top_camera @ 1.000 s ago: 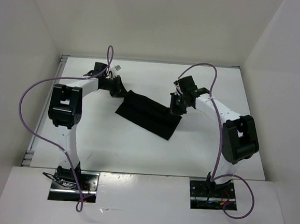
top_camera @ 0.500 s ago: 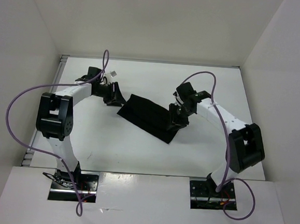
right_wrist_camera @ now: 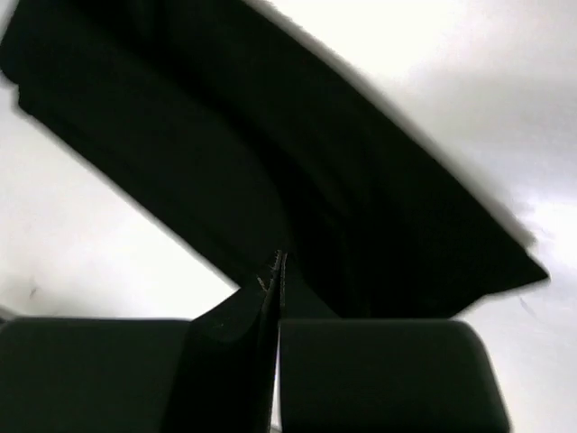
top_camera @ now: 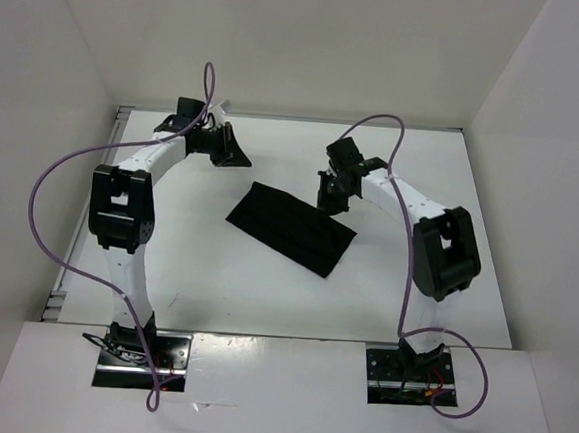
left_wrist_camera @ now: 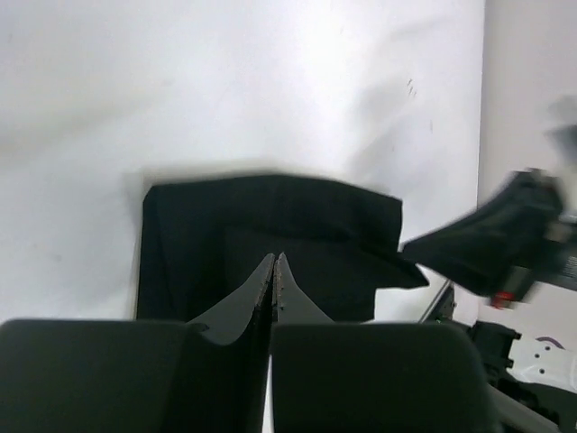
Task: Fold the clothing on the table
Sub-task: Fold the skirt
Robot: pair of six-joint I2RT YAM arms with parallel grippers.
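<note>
**A:** Where does the clothing (top_camera: 291, 229) lie?

**B:** It lies flat on the white counter (top_camera: 262, 305), a black rectangle set at a slant. The left wrist view shows a layered band along one edge, as if one part lies over another.

**A:** And the left end effector (top_camera: 236, 158)?

**B:** It is beyond the clothing's far-left corner, clearly apart from the fabric, over bare counter. Its fingers are pressed together, tips meeting, with nothing between them.

**A:** The right end effector (top_camera: 328, 198)?

**B:** It is just beside the clothing's far-right edge. From above I cannot tell whether it touches the fabric. Its own camera shows the two fingers pressed tight against each other, and the black cloth spreads beneath and beyond them. No fabric is pinched.

**A:** Anything else near the clothing?

**B:** Only a purple cable (top_camera: 57, 173) looping off the left arm, to the left of the clothing, and another arching over the right arm.
</note>
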